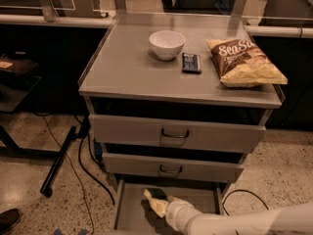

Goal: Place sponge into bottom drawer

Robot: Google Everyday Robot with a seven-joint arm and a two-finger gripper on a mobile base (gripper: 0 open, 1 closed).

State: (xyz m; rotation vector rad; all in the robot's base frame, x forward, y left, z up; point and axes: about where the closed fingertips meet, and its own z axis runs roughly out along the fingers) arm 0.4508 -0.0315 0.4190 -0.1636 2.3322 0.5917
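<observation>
The gripper [165, 207], mostly hidden, is clamping one sponge [153, 200] over the bottom drawer [131, 215], which is running off frame; three drawers [127, 131] are showing.

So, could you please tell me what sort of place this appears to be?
Probably a robotics lab or workshop: a grey metal three-drawer cabinet on speckled terrazzo floor, loose black cables, and the robot's gripper holding a yellow foam sponge in the open bottom drawer.
</observation>
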